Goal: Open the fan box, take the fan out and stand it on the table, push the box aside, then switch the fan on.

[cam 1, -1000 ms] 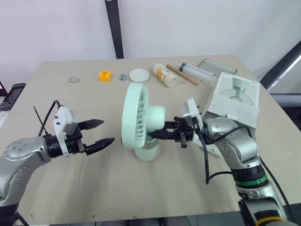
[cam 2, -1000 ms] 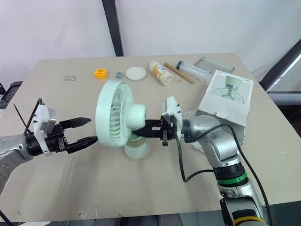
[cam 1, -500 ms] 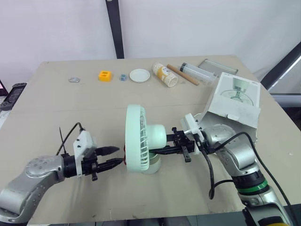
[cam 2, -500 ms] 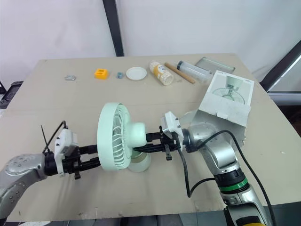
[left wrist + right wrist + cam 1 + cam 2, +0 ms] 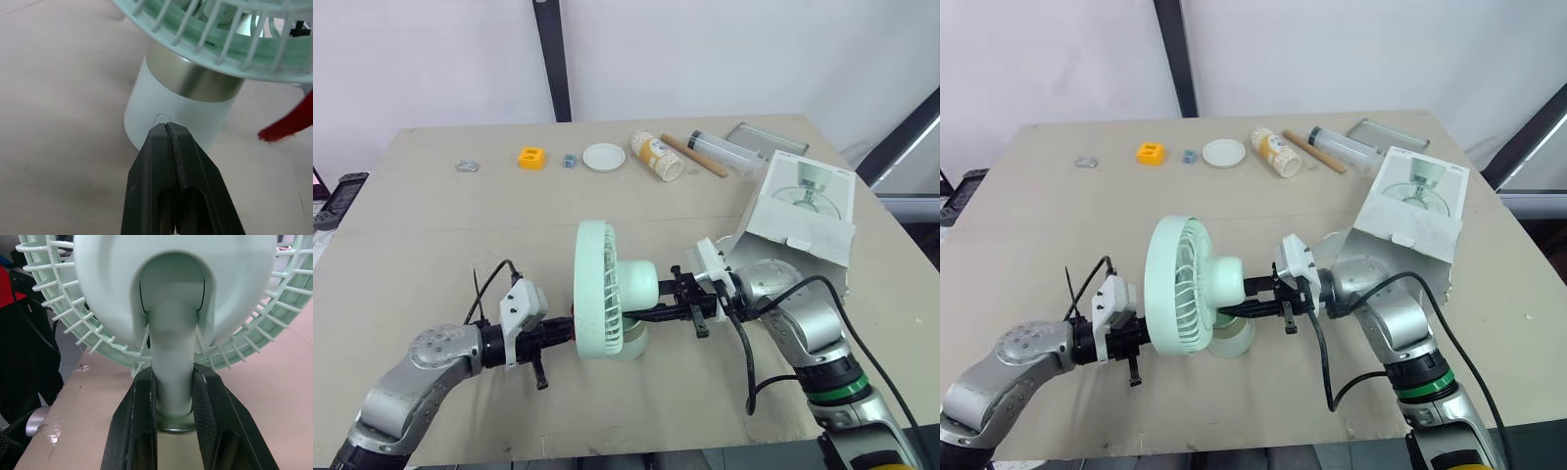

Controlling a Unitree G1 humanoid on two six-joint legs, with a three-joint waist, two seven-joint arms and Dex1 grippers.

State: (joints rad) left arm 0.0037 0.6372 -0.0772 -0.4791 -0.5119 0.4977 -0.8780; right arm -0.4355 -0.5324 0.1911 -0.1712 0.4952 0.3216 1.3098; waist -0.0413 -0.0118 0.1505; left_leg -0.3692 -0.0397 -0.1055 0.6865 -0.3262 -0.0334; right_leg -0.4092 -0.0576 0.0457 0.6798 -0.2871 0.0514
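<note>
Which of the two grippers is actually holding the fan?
The right gripper, clamped round the neck of the fan; the left gripper is shut, its tip at the base.

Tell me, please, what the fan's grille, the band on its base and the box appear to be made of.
On the fan, the grille looks like pale green moulded plastic, matte, with thin cast ribs. The band looks like brushed metal, silvery with a soft sheen, though it could be metallised plastic. The box looks like white printed cardboard, with a folded flap.

Beige table (image 5: pixel 431 215), plain white wall (image 5: pixel 724 49) behind, black upright post (image 5: pixel 551 59) against it
</note>
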